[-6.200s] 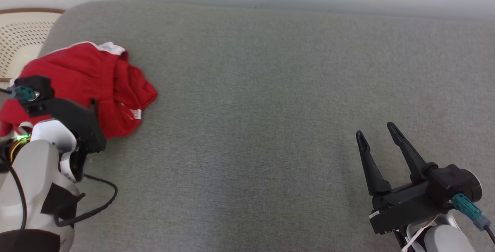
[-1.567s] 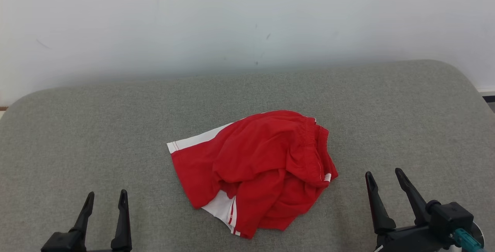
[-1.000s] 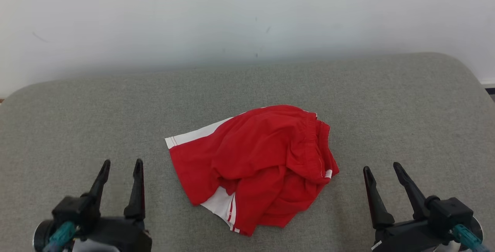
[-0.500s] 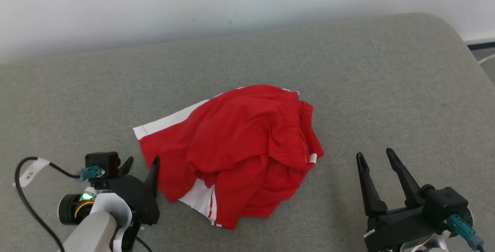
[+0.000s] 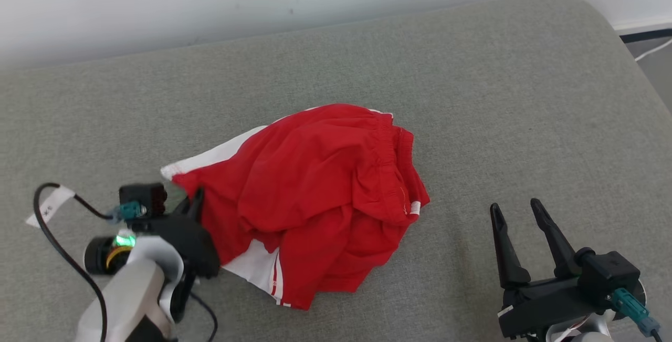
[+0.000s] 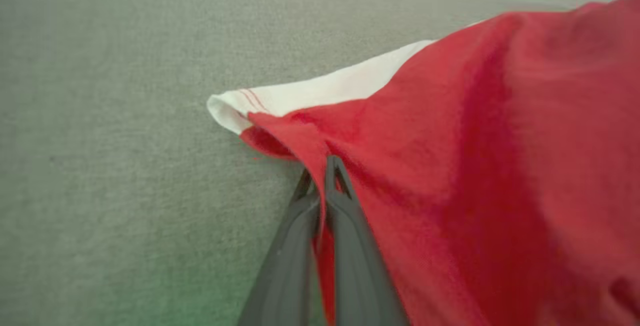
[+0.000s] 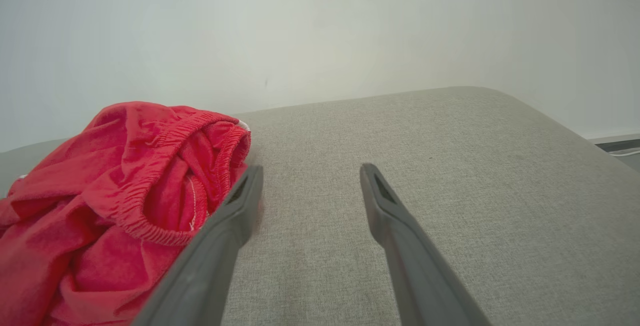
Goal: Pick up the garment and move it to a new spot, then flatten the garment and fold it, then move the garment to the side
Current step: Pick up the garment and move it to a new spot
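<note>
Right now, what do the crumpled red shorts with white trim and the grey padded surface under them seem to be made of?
The red shorts look like soft, thin, matte cloth: they crease loosely and the waistband is gathered elastic; cotton or synthetic, unclear. The grey padded surface looks like matte woven upholstery fabric, by its fine flecked weave.

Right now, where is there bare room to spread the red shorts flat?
Widest bare stretch: the grey fabric surface between the crumpled red-and-white shorts and its rounded right edge, above the open right gripper. Another strip runs between shorts and white wall. Crowded: lower left, where the left gripper is shut on the hem.
</note>
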### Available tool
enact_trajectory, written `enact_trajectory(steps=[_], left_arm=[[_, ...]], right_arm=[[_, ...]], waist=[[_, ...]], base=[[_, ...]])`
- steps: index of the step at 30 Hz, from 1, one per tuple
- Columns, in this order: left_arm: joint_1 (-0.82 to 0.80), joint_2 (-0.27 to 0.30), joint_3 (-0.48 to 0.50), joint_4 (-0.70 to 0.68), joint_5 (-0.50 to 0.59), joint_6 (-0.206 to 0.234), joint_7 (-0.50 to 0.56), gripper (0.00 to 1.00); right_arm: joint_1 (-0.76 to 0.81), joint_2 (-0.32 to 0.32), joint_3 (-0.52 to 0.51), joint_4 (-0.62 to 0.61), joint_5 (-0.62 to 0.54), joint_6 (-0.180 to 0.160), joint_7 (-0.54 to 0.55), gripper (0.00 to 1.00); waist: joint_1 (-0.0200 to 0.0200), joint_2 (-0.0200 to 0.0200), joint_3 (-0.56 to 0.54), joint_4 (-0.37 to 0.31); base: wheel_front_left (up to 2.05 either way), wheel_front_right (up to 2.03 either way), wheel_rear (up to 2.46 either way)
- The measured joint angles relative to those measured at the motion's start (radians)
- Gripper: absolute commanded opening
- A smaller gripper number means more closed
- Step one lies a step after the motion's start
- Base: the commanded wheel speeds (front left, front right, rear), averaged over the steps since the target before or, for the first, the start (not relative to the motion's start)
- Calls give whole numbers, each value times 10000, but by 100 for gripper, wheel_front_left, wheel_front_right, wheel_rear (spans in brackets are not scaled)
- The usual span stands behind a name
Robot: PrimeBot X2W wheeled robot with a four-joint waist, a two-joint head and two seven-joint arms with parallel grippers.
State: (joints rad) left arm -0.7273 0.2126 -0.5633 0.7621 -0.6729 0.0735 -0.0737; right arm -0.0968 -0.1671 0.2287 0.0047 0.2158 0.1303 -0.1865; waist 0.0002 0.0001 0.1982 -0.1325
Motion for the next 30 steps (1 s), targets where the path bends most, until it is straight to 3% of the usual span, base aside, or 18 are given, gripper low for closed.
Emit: enact_trajectory(steps=[9, 20, 25, 30], left_arm=[[-1232, 800, -142, -2355, 1037, 418, -729, 0], [-2525, 2514, 336, -6364, 1939, 1465, 681, 0], [-3263, 3465, 953, -7035, 2201, 1837, 1396, 0], [-3870, 4280, 1442, -6857, 2236, 1824, 1845, 0]], right_arm=[[73, 94, -171, 25, -31, 0, 0, 100], [263, 259, -307, 6, -56, 0, -46, 100], [290, 259, -290, -29, -56, 0, -61, 100], [287, 205, -253, -67, -56, 0, -36, 100]], waist=[[0, 0, -314, 351], [-2, 0, -597, 816], [-2, -1, -622, 1141], [-2, -1, -623, 1523]], base=[[0, 0, 0], [0, 0, 0], [0, 0, 0], [0, 0, 0]])
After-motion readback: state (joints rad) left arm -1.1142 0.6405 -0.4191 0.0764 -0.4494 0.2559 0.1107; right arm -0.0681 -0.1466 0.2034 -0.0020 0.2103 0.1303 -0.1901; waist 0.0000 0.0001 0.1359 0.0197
